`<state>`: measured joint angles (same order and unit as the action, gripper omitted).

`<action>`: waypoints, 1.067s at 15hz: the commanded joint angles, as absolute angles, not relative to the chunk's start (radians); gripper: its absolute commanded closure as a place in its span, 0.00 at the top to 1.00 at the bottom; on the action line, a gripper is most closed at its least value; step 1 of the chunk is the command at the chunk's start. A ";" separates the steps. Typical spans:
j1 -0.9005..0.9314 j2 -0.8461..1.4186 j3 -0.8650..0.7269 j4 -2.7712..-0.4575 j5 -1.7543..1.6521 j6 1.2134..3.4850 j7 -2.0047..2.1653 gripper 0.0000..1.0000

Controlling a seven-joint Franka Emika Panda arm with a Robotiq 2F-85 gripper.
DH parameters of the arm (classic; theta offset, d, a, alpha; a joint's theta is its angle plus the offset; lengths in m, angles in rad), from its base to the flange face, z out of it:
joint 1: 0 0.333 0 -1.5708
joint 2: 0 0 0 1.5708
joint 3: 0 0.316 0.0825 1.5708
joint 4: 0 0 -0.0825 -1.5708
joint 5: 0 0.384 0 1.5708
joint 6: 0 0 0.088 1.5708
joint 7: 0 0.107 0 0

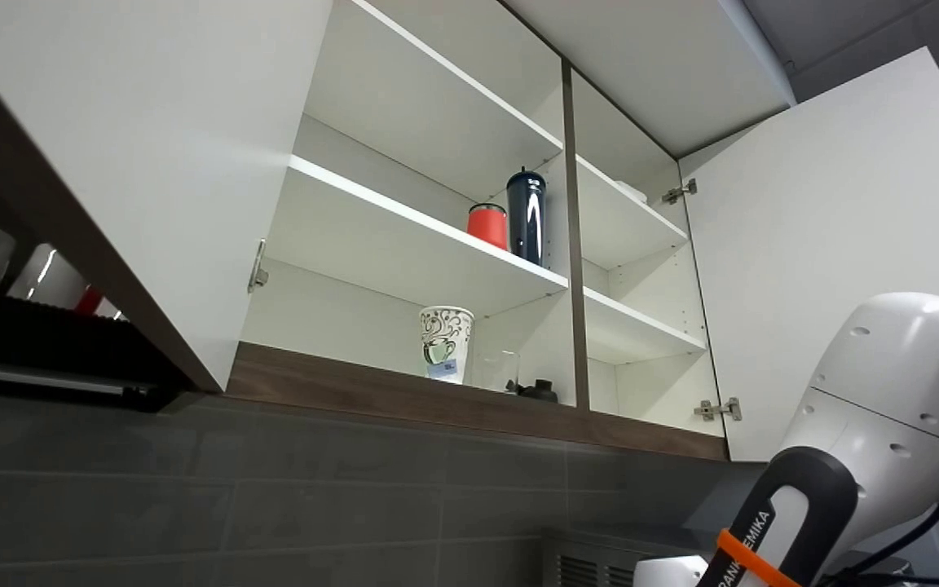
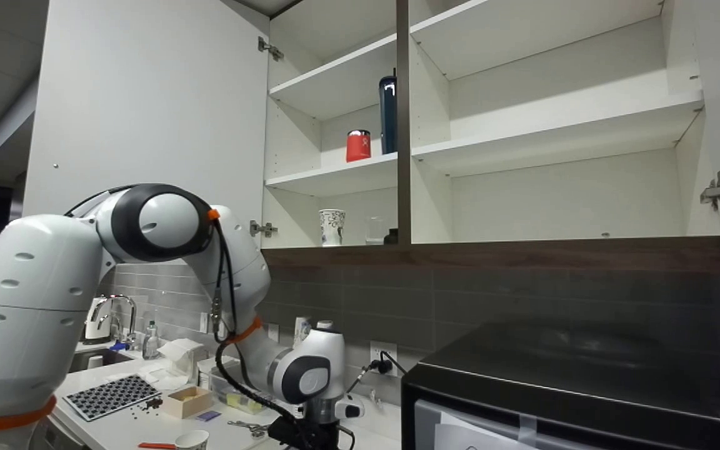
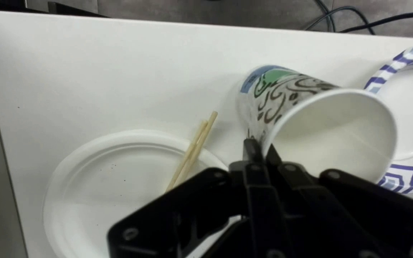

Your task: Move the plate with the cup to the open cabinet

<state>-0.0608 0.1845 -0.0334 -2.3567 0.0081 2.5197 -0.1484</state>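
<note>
Being rim-pinched by gripper [image 3: 262, 147], w/ 1 finger in, 1 out, cup [image 3: 310, 118] is prob. held thus for lift to cabinet [image 2: 504, 115].

Two chopsticks [image 3: 196, 147], one red tumbler [image 2: 358, 147]

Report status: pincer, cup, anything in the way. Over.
Pincer shut on the swirl-printed cup, at its rim. Cabinet standing open. Chopsticks close by, possibly a snag.
</note>
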 commanded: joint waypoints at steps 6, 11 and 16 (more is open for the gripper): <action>-0.043 -0.001 0.005 -2.396 0.077 2.401 -0.390 0.01; 0.006 0.033 0.044 -2.358 0.193 2.387 -0.572 0.01; 0.030 0.108 0.081 -2.335 0.248 2.433 -0.660 0.01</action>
<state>0.0200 0.0533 0.0692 -2.3592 0.2063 2.4126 -0.5981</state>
